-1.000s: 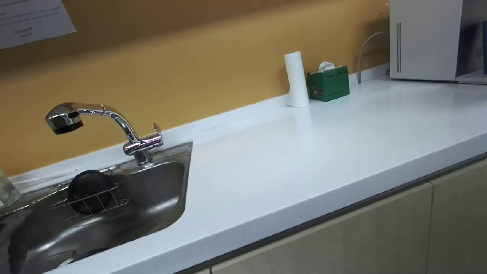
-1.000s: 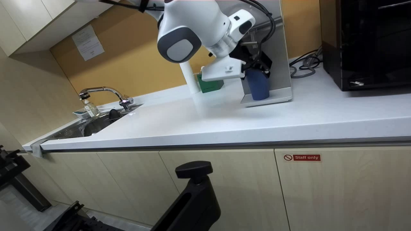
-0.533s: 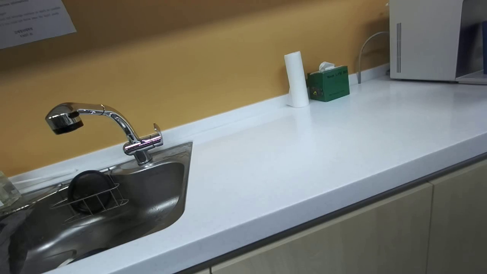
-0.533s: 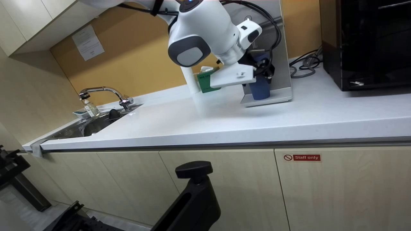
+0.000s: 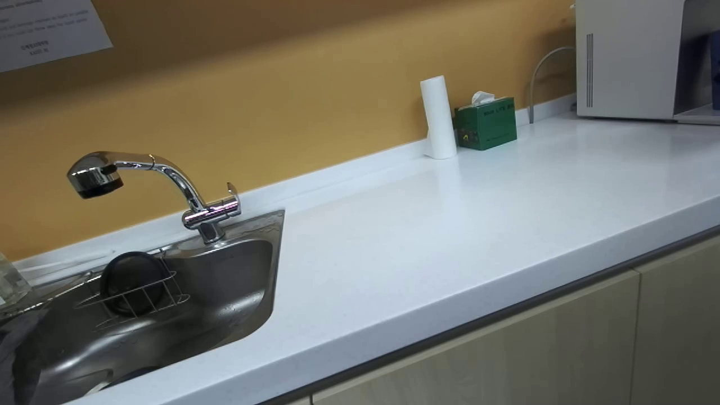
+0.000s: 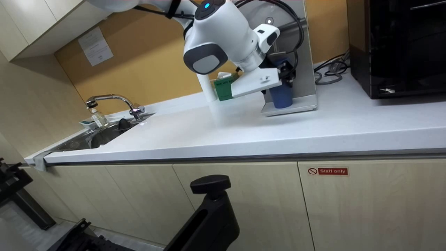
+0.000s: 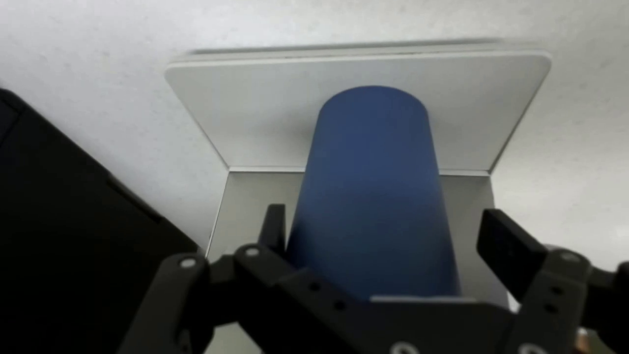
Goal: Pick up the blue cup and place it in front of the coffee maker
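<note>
A tall blue cup (image 6: pixel 282 97) stands on the base plate of a light grey machine (image 6: pixel 305 104). The cup fills the middle of the wrist view (image 7: pixel 373 162), and a blue sliver shows at the edge in an exterior view (image 5: pixel 716 73). My gripper (image 7: pixel 382 226) is open around the cup. Its left finger (image 7: pixel 273 228) is close to the cup's side, and I cannot tell if they touch. The right finger (image 7: pixel 511 246) stands clearly apart. In an exterior view my gripper (image 6: pixel 277 87) partly hides the cup. I cannot tell which appliance is the coffee maker.
A black appliance (image 6: pixel 407 48) stands on the white counter (image 6: pixel 223 129) to the right, with cables (image 6: pixel 334 71) between it and the machine. A green tissue box (image 5: pixel 486 124), a paper towel roll (image 5: pixel 439 118) and a sink with faucet (image 5: pixel 169 163) are along the counter.
The arm has moved right and slightly down in the exterior view, then a little back left and up. The cup's upper part now shows above the gripper. The cup stays on the base plate.
</note>
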You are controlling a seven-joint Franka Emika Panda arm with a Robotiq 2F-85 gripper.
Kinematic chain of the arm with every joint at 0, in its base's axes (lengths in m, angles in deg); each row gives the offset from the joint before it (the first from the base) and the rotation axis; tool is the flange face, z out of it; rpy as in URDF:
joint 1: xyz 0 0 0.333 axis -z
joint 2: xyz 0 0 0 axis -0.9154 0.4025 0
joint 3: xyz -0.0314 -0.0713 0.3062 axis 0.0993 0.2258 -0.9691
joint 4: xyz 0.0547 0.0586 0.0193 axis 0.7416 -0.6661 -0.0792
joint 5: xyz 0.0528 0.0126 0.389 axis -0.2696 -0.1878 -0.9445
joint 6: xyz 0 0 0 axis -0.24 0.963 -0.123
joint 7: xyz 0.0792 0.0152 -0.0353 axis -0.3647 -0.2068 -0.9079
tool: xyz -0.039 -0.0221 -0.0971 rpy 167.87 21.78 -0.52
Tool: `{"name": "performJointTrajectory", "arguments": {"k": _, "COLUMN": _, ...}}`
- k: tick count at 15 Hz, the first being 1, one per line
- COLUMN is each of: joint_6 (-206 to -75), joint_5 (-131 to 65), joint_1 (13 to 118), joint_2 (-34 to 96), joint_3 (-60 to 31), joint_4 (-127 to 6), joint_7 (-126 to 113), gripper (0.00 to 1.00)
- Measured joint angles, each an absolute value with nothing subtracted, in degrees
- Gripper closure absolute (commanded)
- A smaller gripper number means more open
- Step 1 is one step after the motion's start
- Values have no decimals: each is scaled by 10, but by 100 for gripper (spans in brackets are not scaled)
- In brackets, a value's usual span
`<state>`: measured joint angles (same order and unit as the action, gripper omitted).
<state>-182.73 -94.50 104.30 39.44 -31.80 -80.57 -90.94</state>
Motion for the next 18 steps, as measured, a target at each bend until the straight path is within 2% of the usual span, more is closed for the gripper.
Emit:
{"name": "performJointTrajectory", "arguments": {"k": 1, "joint_6": -1831, "joint_5": -950, "joint_1": 1050, "joint_2": 397, "joint_3": -328, "joint_4": -802, "joint_7": -922, "gripper": 27}}
{"name": "performJointTrajectory", "arguments": {"k": 3, "joint_6": -1838, "joint_5": -967, "joint_1": 1067, "joint_2": 401, "joint_3": -349, "joint_4": -793, "joint_7": -947, "gripper": 42}}
{"name": "performJointTrajectory", "arguments": {"k": 6, "joint_6": -1851, "joint_5": -1005, "joint_1": 1099, "joint_2": 404, "joint_3": -384, "joint_4": -788, "joint_7": -986, "gripper": 48}}
{"name": "performJointTrajectory", "arguments": {"k": 9, "joint_6": -1870, "joint_5": -1044, "joint_1": 1129, "joint_2": 406, "joint_3": -417, "joint_4": -784, "joint_7": -1019, "gripper": 51}}
{"name": "performJointTrajectory", "arguments": {"k": 18, "joint_6": -1968, "joint_5": -1143, "joint_1": 1172, "joint_2": 382, "joint_3": -480, "joint_4": -808, "joint_7": -1042, "gripper": 51}}
